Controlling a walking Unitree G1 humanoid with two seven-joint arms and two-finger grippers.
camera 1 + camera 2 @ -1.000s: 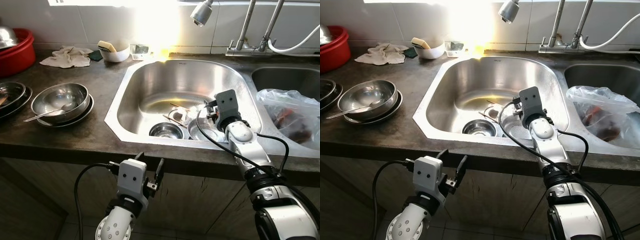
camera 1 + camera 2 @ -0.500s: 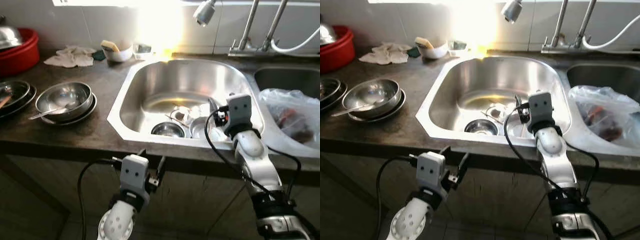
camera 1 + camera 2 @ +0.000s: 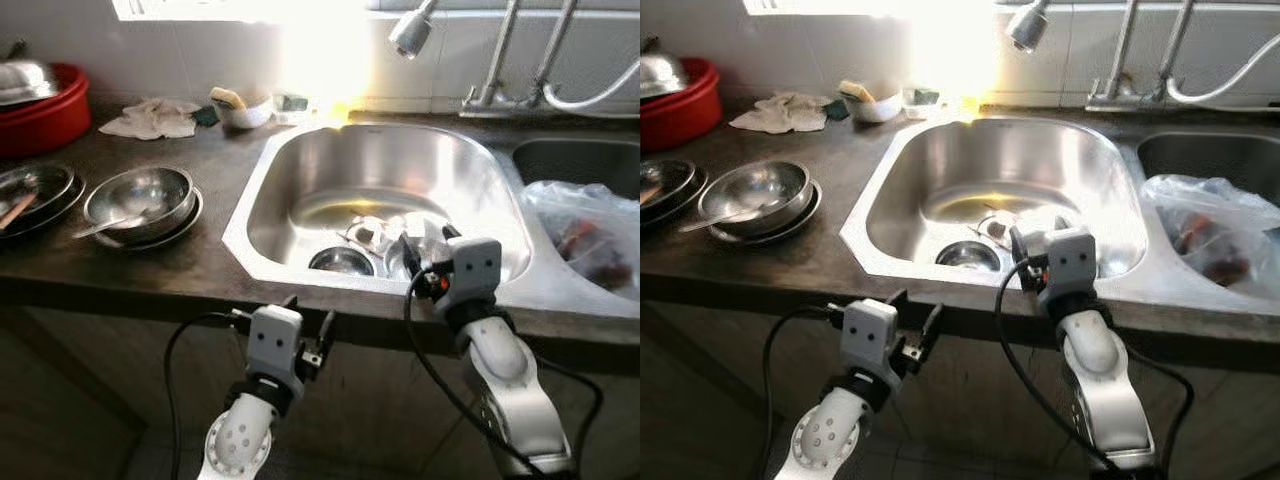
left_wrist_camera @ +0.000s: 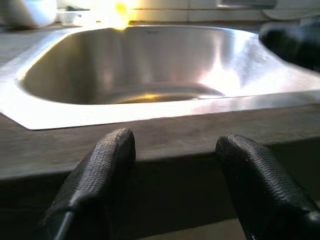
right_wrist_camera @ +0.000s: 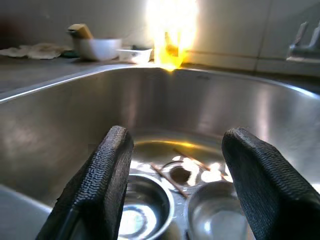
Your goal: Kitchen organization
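The steel sink point(image 3: 240, 235) holds a small steel bowl point(image 3: 340, 262), a second steel bowl point(image 5: 215, 215) beside it, chopsticks point(image 5: 167, 177) and some white pieces. My right gripper point(image 3: 425, 245) hovers at the sink's front rim, pointing into the basin. It is open, with nothing between its fingers point(image 5: 100, 185). My left gripper point(image 3: 307, 315) hangs below the counter's front edge, facing the cabinet front. It is open and empty too, and its fingers point(image 4: 95, 175) frame the counter lip.
On the counter to the left are stacked steel bowls with a spoon point(image 3: 140, 195), plates point(image 3: 35, 190), a red basin point(image 3: 45, 105), a cloth point(image 3: 150, 120) and a white bowl with a sponge point(image 3: 240, 110). A plastic bag point(image 3: 590, 235) fills the right basin. The faucet head point(image 3: 410, 35) hangs over the sink.
The camera has turned slightly left. My right gripper has drawn back from over the bowls in the sink to its front rim. The left gripper stays below the counter.
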